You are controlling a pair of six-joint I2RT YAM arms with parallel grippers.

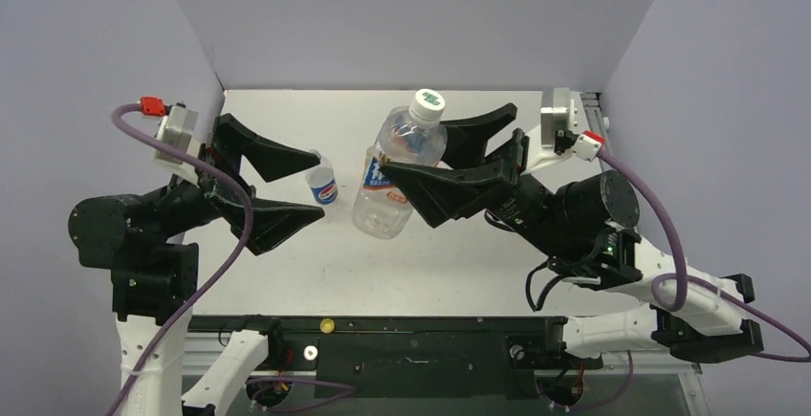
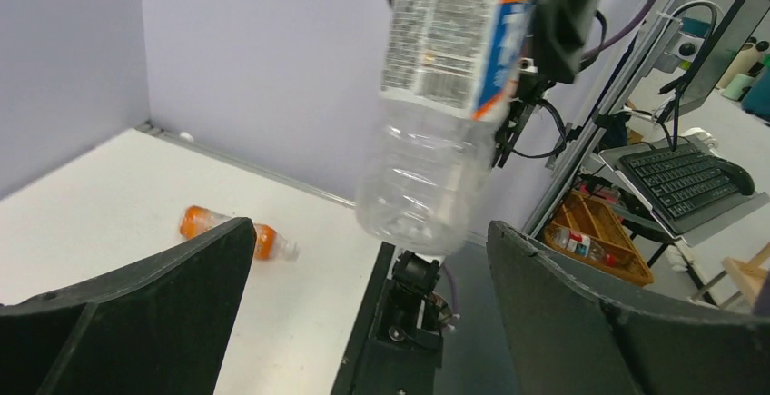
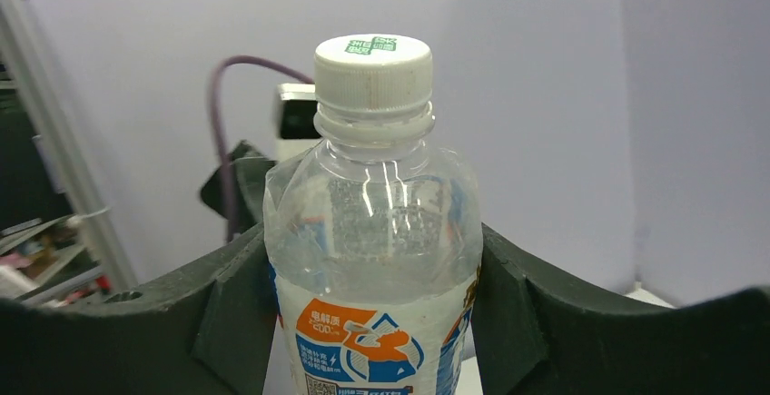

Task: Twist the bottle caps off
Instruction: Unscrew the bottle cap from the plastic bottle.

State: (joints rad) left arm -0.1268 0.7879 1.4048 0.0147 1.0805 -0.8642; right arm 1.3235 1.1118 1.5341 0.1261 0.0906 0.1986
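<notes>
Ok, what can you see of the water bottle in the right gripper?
The water bottle is clear plastic with a white, blue and orange label around its middle. Its white cap, printed green on top, is screwed on. The right gripper clamps it at the label, below the shoulder, roughly upright and, in the left wrist view, off the table. The open left gripper does not touch it. Whether it holds liquid I cannot tell.

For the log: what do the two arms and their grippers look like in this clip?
The left arm and right arm have black motor housings on white links. The left gripper and right gripper each carry two broad, black, wedge-shaped fingers. A purple cable with a red connector runs to a silver camera mount on each wrist.
</notes>
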